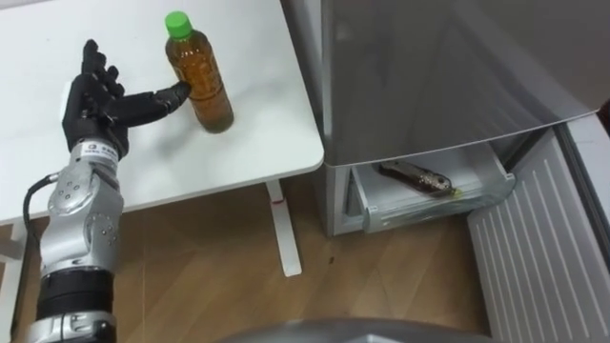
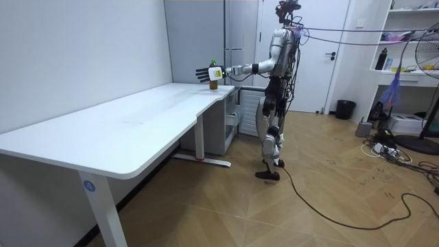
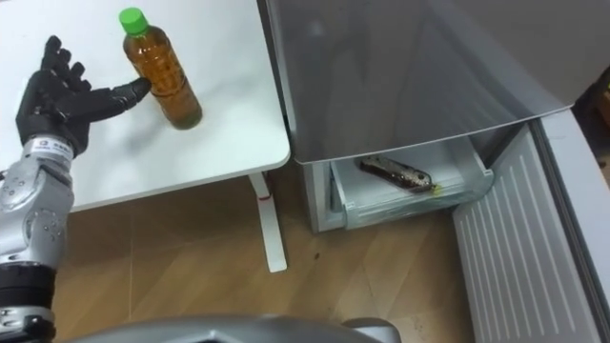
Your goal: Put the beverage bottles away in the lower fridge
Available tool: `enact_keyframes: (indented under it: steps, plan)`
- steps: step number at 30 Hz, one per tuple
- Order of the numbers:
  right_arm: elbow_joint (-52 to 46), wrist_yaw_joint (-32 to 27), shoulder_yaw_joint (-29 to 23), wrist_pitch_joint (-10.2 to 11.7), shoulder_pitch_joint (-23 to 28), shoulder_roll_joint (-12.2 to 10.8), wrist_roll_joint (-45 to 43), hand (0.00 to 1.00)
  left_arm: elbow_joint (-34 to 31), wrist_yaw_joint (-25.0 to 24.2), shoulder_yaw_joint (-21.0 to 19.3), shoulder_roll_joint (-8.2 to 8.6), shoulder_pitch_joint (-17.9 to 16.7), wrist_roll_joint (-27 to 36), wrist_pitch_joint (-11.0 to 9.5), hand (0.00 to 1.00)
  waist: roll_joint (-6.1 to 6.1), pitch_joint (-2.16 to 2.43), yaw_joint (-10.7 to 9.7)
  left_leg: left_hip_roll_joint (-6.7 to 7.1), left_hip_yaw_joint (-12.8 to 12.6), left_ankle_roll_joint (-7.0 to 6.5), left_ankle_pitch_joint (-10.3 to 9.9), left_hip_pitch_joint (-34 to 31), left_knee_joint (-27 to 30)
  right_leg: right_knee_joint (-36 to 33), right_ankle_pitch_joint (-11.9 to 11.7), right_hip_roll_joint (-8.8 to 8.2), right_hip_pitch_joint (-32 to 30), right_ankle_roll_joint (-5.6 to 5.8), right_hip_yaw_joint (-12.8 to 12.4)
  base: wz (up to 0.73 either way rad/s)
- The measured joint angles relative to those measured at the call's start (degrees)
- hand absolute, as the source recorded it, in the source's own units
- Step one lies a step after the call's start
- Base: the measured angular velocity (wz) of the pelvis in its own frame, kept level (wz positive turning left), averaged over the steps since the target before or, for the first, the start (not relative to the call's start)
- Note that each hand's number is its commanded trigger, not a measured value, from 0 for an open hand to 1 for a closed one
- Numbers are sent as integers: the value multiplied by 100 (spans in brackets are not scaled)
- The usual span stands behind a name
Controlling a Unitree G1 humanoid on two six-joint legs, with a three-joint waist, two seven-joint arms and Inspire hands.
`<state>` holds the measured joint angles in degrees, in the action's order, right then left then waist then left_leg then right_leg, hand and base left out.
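Note:
A tea bottle (image 1: pixel 200 81) with a green cap stands upright on the white table (image 1: pixel 257 143), near its right edge. My left hand (image 1: pixel 95 100) is just left of the bottle, open with straight spread fingers. Its thumb tip (image 1: pixel 174 93) touches the bottle's side. To the right stands the grey fridge (image 1: pixel 429 67) with its lower drawer (image 1: pixel 419 211) pulled out. A dark bottle (image 1: pixel 419 178) lies on its side in that drawer. In the room view I stand to the right of the table's far end, in front of the open fridge, my left arm stretched out to the bottle (image 2: pixel 213 75).
The lower fridge door (image 1: pixel 534 248) hangs open at the right, its ribbed white inside facing me. A white table leg (image 1: pixel 284 229) stands on the wooden floor between table and fridge. In the room view the long table (image 2: pixel 123 130) runs along the wall.

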<state>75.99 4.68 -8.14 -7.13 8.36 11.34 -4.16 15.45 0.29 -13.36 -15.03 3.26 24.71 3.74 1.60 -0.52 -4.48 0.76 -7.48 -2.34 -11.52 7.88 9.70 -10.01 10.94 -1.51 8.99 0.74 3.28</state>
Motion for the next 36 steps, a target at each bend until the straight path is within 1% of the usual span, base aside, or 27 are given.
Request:
enact_keyframes:
  steps: [6,9,14,16,19,23,28,30,33,36]
  plan:
    - [-22,-8,0,-2,-46,9,-107,0,-2,-15,-2,-18,59,210,17,0,37,25,2,-2,0,0,0,-22,6,-4,0,0,-23,0,6,0]
    - [-58,39,0,2,-50,11,-212,0,-2,-129,-1,-22,93,213,18,0,45,32,-6,-2,0,0,0,-21,5,-2,0,0,-20,0,8,0]
    - [-58,92,3,-7,-59,23,-302,0,-3,-330,4,-22,97,217,66,0,44,32,-14,0,-1,0,-1,-24,4,2,0,1,-26,0,-12,0]
    - [-57,189,6,-46,-62,40,-331,0,-3,-374,10,-22,113,217,101,0,45,32,-19,0,-7,0,0,-37,4,-5,0,2,-50,0,-30,-3]
    - [-34,248,9,-48,-59,62,-420,0,-3,-511,32,-21,163,215,107,0,55,25,-37,-4,-9,0,0,-45,8,-72,0,7,-93,0,-36,0]
    - [-33,316,9,-50,-62,101,-517,0,-4,-655,39,-22,231,217,107,0,63,22,-45,-3,-23,-1,0,-43,4,-72,0,10,-106,0,-119,-4]
    - [-34,383,7,-66,-47,107,-519,0,-4,-877,40,-21,232,217,115,0,44,11,-68,-5,-31,-1,0,-43,6,-72,1,16,-110,0,-141,0]
    - [-42,400,7,-117,-49,107,-519,0,-6,-931,39,-22,232,217,118,0,38,9,-68,-4,-37,-1,-1,-44,5,-67,3,15,-111,-1,-146,0]
    - [-46,422,7,-172,-59,107,-519,0,-8,-1003,39,-21,232,217,123,0,22,9,-66,1,-46,-1,-1,-45,4,-62,16,11,-116,-6,-152,0]
    - [-46,424,7,-174,-57,106,-520,0,-10,-1036,35,-23,232,230,128,0,7,18,-49,5,-50,-1,-1,-45,4,-61,39,11,-118,-16,-166,0]
